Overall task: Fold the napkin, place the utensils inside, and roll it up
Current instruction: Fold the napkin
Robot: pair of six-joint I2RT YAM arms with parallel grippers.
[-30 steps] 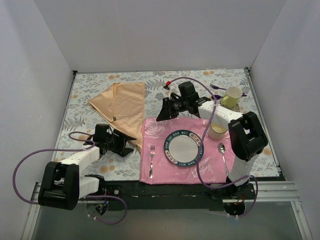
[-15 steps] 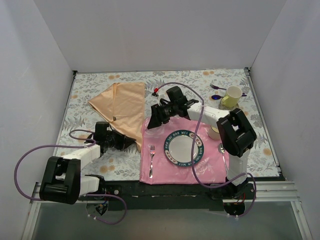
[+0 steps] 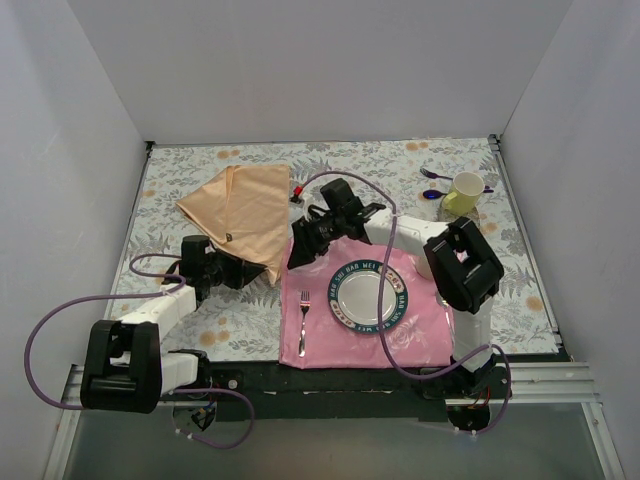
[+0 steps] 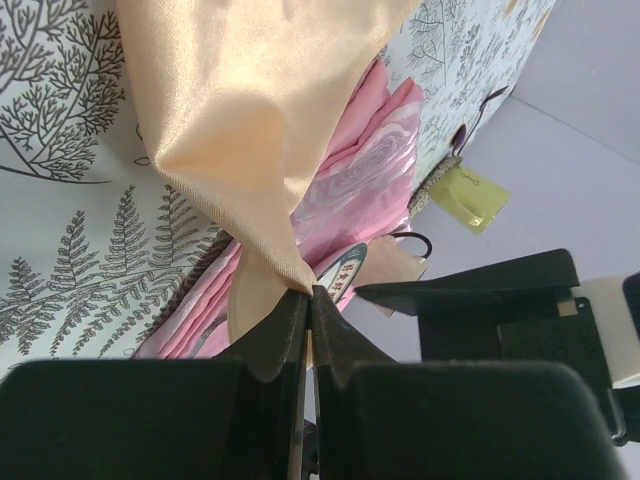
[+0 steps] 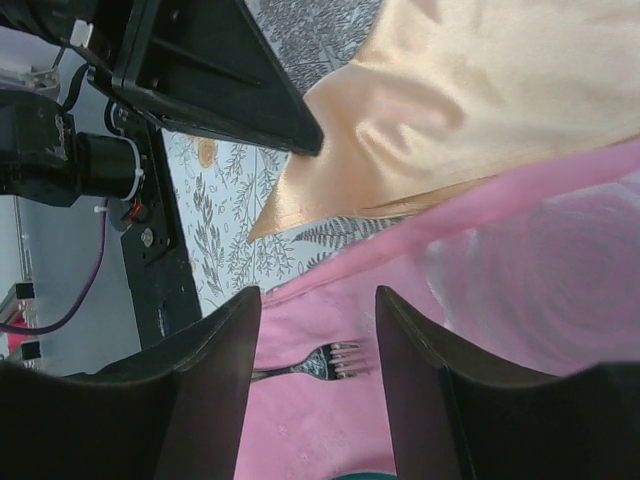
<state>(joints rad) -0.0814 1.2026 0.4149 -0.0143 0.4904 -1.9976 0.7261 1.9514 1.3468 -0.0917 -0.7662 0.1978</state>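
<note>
Top external view: we see the napkin (image 3: 245,210), a shiny peach-gold satin cloth. It is folded into a rough diamond with a crease down its middle. It lies on the fern-printed tablecloth (image 3: 190,165) just off the far-left corner of the pink placemat (image 3: 425,322), its near tip drawn to a point at that corner.

The placemat is a soft rectangle printed with pale roses. It carries a round plate (image 3: 337,292) with a dark lettered rim and, along its left side, a slim silver fork (image 3: 302,318). A pale yellow mug (image 3: 466,190) stands well beyond the placemat's far-right corner.

In the left wrist view, the left gripper (image 4: 307,295) has its black fingers pressed together on the napkin's pointed tip, and the satin fans out smooth and glossy from the pinch. In the right wrist view, the right gripper (image 5: 318,292) hangs over the placemat's left edge with its fingers spread and nothing between them.

A second ago the left gripper stood parted beside the napkin's tip, left of the placemat; now it is clamped on the tip. The right arm has swung from the placemat's far edge over to its far-left corner.
</note>
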